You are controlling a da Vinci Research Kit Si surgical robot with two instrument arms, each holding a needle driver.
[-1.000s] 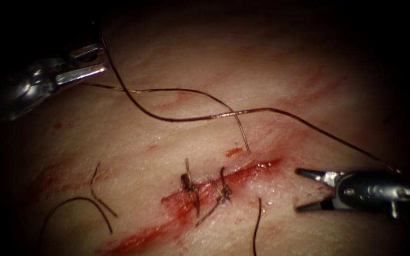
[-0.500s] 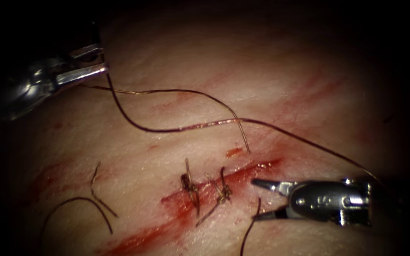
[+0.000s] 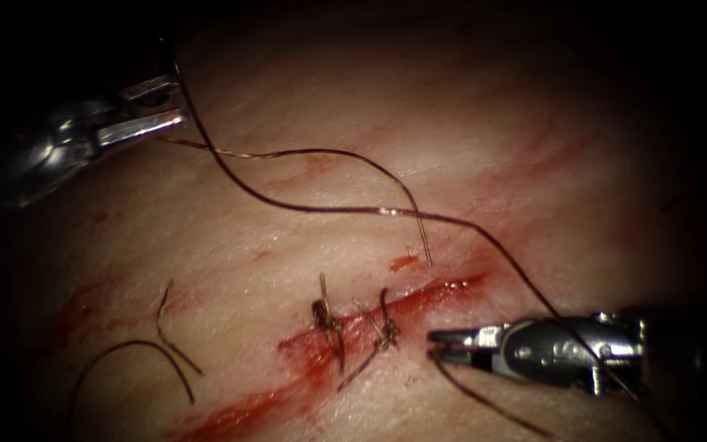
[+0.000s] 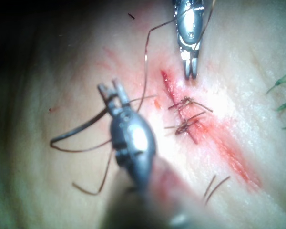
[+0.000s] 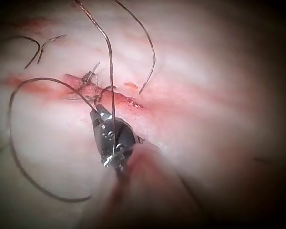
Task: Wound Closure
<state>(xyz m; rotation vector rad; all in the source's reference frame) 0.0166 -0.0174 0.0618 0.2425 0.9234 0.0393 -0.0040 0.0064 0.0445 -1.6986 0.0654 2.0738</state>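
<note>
The tissue (image 3: 304,164) has a slanting red cut (image 3: 435,293) with two knotted stitches (image 3: 327,321) across it. My left tool (image 3: 165,105) sits far up on the left, jaws parted, with the long dark thread (image 3: 329,209) passing by their tips. That thread runs across the tissue and lies over my right tool's body. My right tool (image 3: 435,342) is just right of the cut, shut on the short thread tail (image 3: 484,399) that comes out there. A second strand (image 3: 353,160) arcs down into the tissue just above the cut's right end. A thicker grey curve (image 4: 76,130) under the left tool's jaws may be the needle, off the tissue.
Cut ends of thread (image 3: 169,327) lie on the tissue at the lower left. Red fluid (image 3: 239,413) streaks along the cut and its lower end. Green stitch ends (image 4: 281,83) show at the tissue's edge in the left wrist view.
My right tool moved left to the cut with open jaws, then shut on the thread tail. The long thread shifted down and now lies over that tool. The left tool stayed put.
</note>
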